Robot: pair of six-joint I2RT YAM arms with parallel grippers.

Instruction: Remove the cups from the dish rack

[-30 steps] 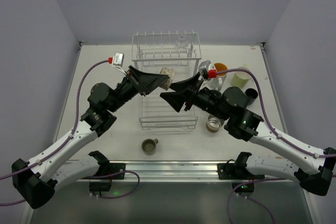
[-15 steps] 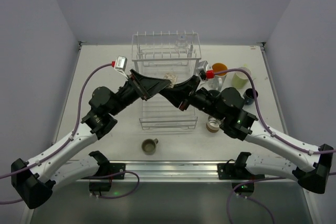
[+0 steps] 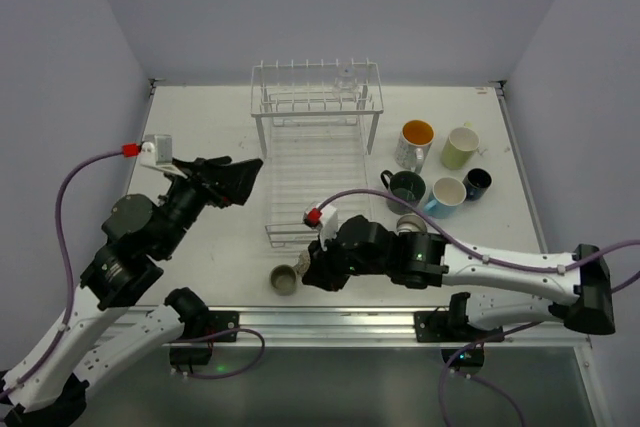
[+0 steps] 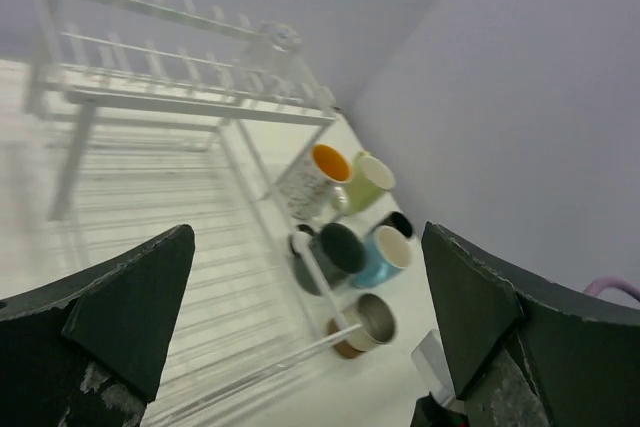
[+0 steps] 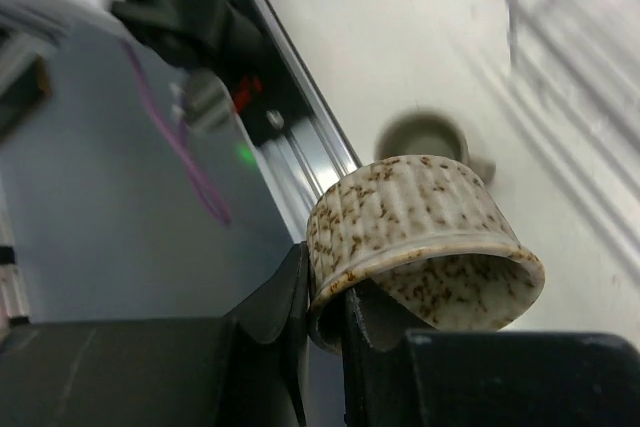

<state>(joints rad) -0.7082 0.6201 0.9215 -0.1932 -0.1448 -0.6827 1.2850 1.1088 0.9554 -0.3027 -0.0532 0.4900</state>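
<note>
Grips tan speckled cup (image 5: 420, 237) by its rim in right pincer (image 5: 328, 305), plain only from the right wrist; hides it in the top view, lower centre, beside small olive cup (image 3: 286, 279) on the bench (image 3: 200, 137). Holds left pincer (image 4: 305, 312) spread wide, empty, drawn back left of dish rack (image 3: 318, 197) since meeting over it a second ago.

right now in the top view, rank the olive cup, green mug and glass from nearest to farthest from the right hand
1. olive cup, just left of the right hand
2. green mug, farther back on the right
3. glass, top shelf of the rack, at the back
</note>
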